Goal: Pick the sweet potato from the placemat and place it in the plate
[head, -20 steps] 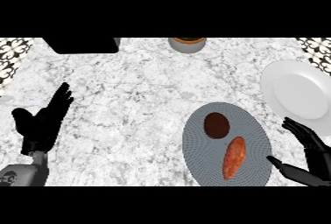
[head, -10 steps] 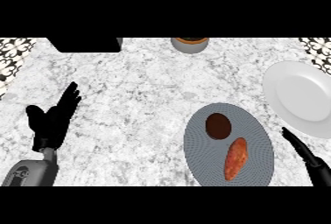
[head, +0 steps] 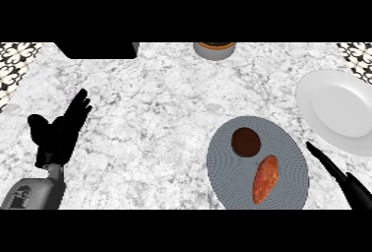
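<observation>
- The right hand point(head: 347, 181) shows at the lower right edge of the head view, its fingers straight and pointing up and to the left, holding nothing.
- Its fingertips lie just beside the right rim of the placemat point(head: 225, 182), between that rim and the lower edge of the plate point(head: 330, 106); they touch neither the mat's contents nor the plate.
- The sweet potato point(head: 266, 179) lies on the lower right part of the grey oval placemat, a long orange-red root tapering at both ends, tilted with its upper end to the right.
- A dark brown round object point(head: 246, 141) sits on the same mat, just above the sweet potato and apart from it.
- The white plate stands up and right of the mat, close to its upper right rim, and runs out of the view's right edge.
- The left hand point(head: 59, 129) rests open at the left side, fingers up, well apart from the mat.
- Bare marble counter point(head: 160, 108) spreads between the left hand and the mat.
- At the far edge sit a black box point(head: 98, 49) and a grey cup point(head: 216, 49), both well apart from the mat.
</observation>
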